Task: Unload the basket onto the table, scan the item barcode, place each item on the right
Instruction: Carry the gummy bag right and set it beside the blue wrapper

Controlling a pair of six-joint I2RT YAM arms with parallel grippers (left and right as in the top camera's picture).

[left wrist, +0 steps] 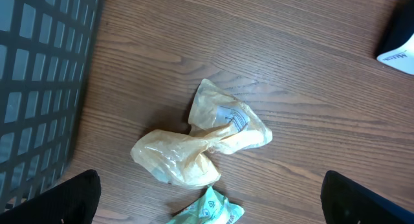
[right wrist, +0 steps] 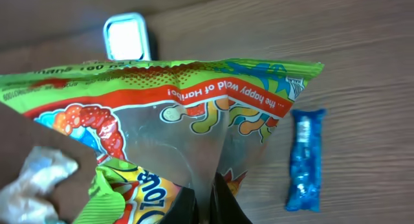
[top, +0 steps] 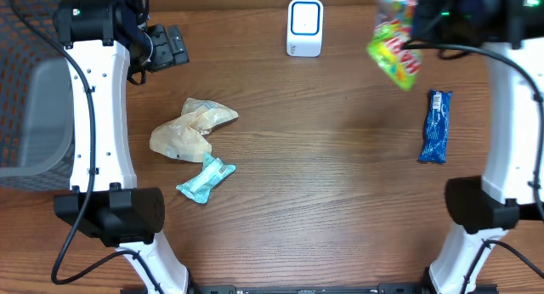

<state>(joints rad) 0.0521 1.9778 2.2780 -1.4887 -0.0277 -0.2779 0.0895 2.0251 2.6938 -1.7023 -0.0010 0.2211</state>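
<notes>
Pouch of gummy sweets point(top: 395, 41), glossy plastic with green, yellow and red print, is held above the brown wood-grain table point(top: 340, 183) at the far right. The right gripper point(right wrist: 206, 208) is fully closed, its dark fingers pinching a fold of the pouch's film.

From overhead, the pouch is to the right of the white rounded-square barcode scanner with a blue-rimmed window point(top: 304, 26), apart from it and tilted.

The left gripper point(top: 167, 45) is at the far left, jaws spread wide and holding nothing. Its black fingertips point(left wrist: 61, 201) show only at the bottom corners of the left wrist view.

On the table:
- A crumpled yellowish translucent plastic bag point(top: 189, 128) lies left of centre.
- A mint-green foil packet point(top: 205, 178) lies just beside it on the near side.
- A blue foil-wrapped bar point(top: 436, 126) lies on the right.
- A grey mesh basket point(top: 34, 115) stands at the left edge.
</notes>
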